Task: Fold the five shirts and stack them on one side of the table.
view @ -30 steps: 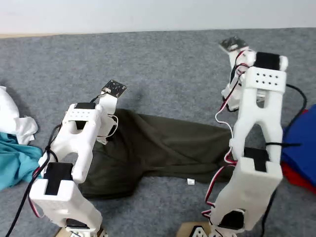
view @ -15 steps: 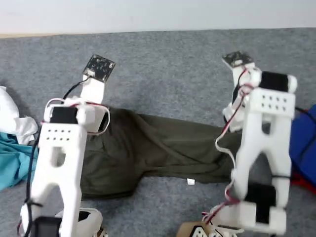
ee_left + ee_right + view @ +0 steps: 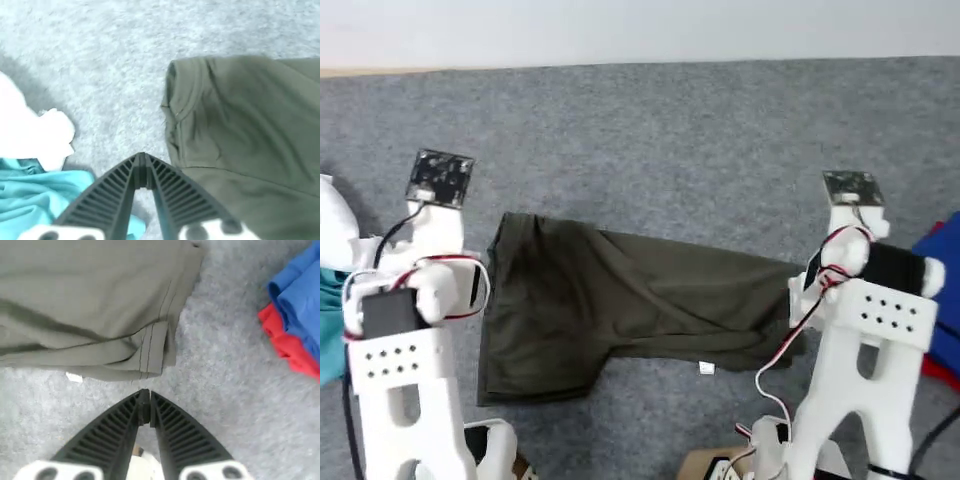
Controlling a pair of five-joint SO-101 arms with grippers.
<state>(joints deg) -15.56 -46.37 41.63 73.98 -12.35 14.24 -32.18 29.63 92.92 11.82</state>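
Note:
An olive shirt (image 3: 630,295) lies partly folded across the middle of the grey table, with a small white tag (image 3: 706,368) by its near edge. My left gripper (image 3: 142,159) is shut and empty, hovering over bare table just off the olive shirt's (image 3: 245,125) left edge. My right gripper (image 3: 144,394) is also shut and empty, above the table just off the hemmed end of the olive shirt (image 3: 85,300). In the high view the left arm (image 3: 405,330) stands at the shirt's left end and the right arm (image 3: 865,320) at its right end.
A white shirt (image 3: 25,132) and a teal shirt (image 3: 35,200) lie crumpled at the left edge. A blue shirt (image 3: 300,287) on a red shirt (image 3: 290,347) sits at the right edge. The grey table (image 3: 650,130) stretches open behind the olive shirt.
Both arms have drawn back from over the olive shirt, the left arm swinging left and the right arm towards the near edge. The shirt's left part is now uncovered.

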